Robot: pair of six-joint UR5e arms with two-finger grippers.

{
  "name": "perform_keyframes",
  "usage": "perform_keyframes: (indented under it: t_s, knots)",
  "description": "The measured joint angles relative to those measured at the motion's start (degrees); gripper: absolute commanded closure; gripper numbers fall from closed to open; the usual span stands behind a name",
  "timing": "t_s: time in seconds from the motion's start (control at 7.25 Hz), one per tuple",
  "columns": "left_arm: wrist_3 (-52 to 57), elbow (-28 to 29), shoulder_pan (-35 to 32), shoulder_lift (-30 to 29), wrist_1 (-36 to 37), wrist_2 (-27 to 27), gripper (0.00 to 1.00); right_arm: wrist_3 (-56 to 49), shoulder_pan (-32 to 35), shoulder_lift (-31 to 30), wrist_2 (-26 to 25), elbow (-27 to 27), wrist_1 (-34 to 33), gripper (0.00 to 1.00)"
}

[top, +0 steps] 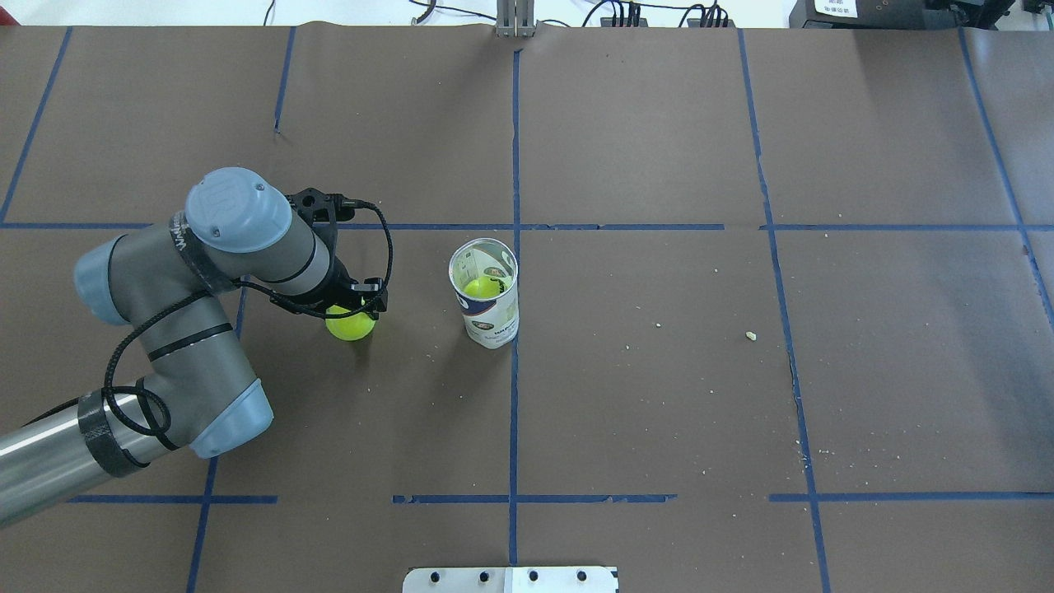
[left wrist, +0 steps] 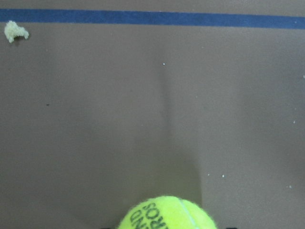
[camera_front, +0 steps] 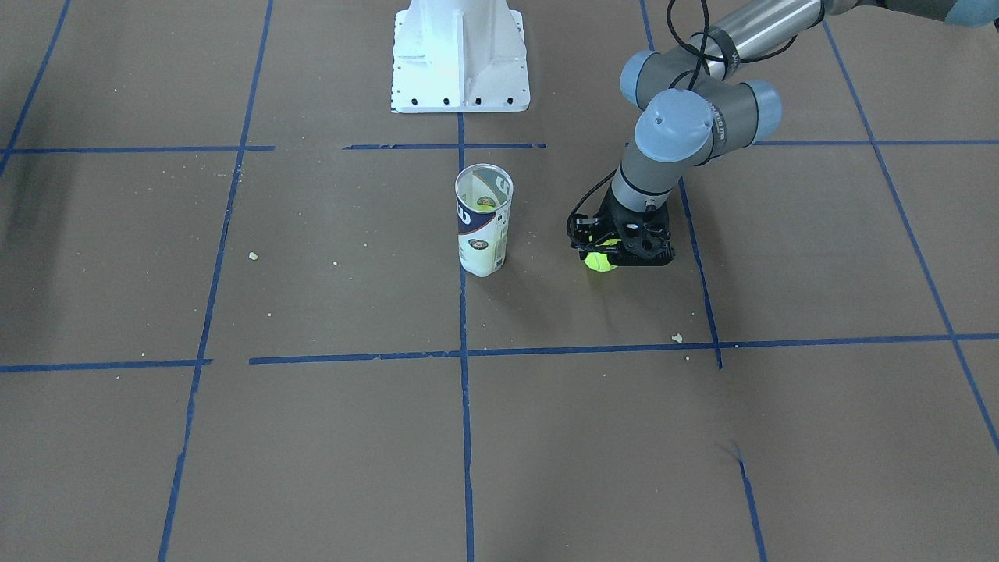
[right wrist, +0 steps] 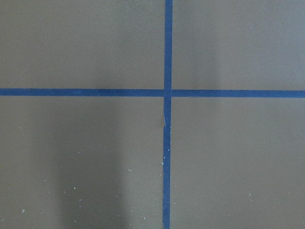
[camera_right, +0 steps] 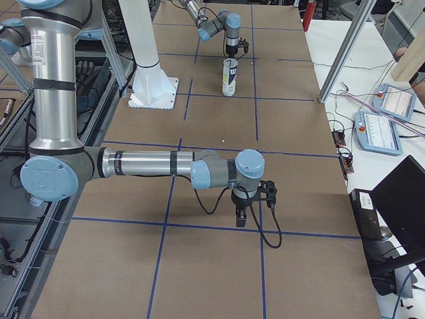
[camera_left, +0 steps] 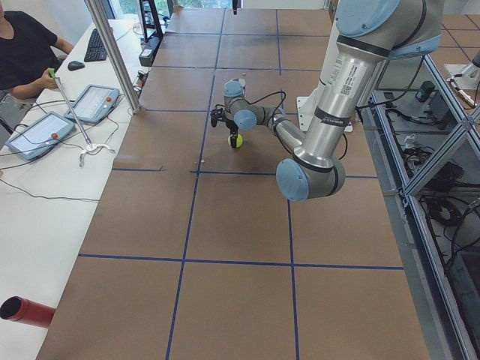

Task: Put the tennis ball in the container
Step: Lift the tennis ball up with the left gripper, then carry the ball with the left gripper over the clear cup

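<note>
The bright yellow-green tennis ball (top: 350, 324) sits under my left gripper (top: 352, 311), whose fingers are closing on it; in the left wrist view the ball (left wrist: 167, 214) shows its black lettering at the bottom edge, with table beyond. The container (top: 486, 309), a clear tube with a white and navy label, stands upright to the right of the ball, a short gap away. A second yellow ball (top: 482, 287) lies inside it. My right gripper (camera_right: 241, 218) hovers over bare table far from both; it is open.
The white robot base (camera_front: 460, 58) stands behind the container. Small crumbs (camera_front: 677, 338) dot the brown paper with blue tape lines. A side table with tablets (camera_left: 45, 131) and an operator (camera_left: 26, 49) runs along the far edge.
</note>
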Motion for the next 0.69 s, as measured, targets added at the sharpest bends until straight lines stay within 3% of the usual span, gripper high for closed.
perform_keyframes:
  t_s: [0.28, 0.69]
  knots:
    - [1.7, -6.7, -4.3, -0.4, 7.1, -0.9, 1.00, 0.0, 0.1, 0.0, 0.0, 0.0, 0.0, 0.00]
    - [8.2, -18.7, -12.5, -7.4, 30.9, -4.1, 1.00, 0.0, 0.0, 0.0, 0.0, 0.0, 0.0, 0.00]
